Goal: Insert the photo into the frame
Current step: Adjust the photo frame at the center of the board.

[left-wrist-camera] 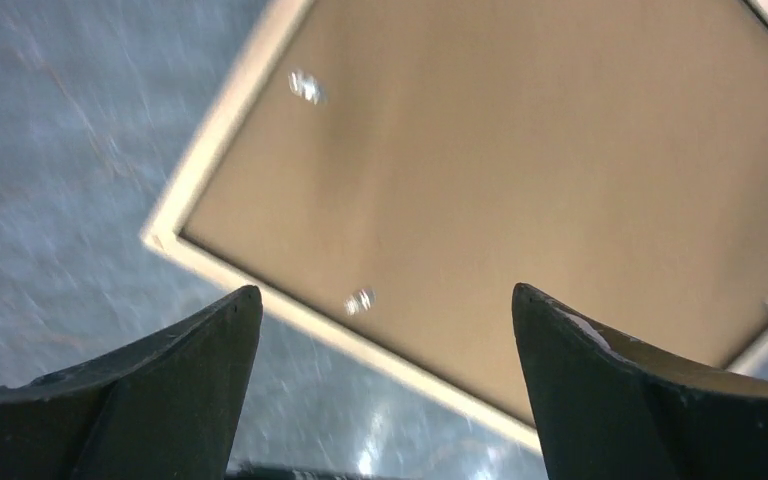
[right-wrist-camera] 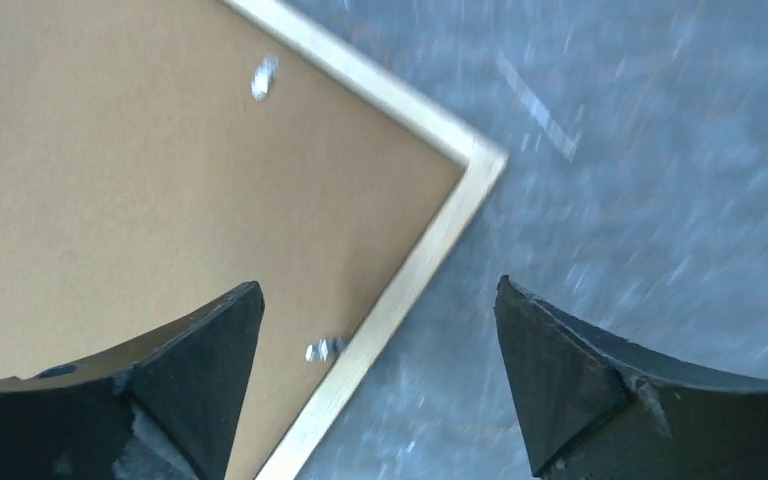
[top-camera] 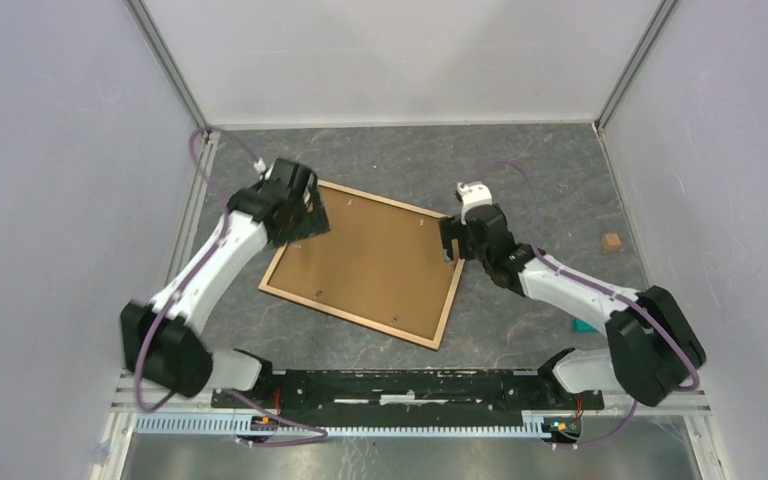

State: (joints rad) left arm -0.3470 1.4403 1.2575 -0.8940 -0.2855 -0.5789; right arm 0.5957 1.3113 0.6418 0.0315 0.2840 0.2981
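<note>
The frame [top-camera: 348,318] lies flat on the grey table with its light tan back side up. A flat brown backing board [top-camera: 365,262] fills it, with small metal tabs along the rails. The photo is hidden. My left gripper [top-camera: 305,215] hovers over the frame's far left part, open and empty. In the left wrist view the left gripper [left-wrist-camera: 387,295] straddles a tan rail [left-wrist-camera: 222,120] without touching it. My right gripper [top-camera: 450,240] is at the frame's right corner, open. In the right wrist view the right gripper [right-wrist-camera: 380,285] spans the rail [right-wrist-camera: 410,270] with nothing held.
A small brown block [top-camera: 612,241] lies on the table to the right of the frame. A teal object [top-camera: 585,325] peeks out beside the right arm. White walls enclose the table on three sides. The black mounting bar [top-camera: 400,385] runs along the near edge.
</note>
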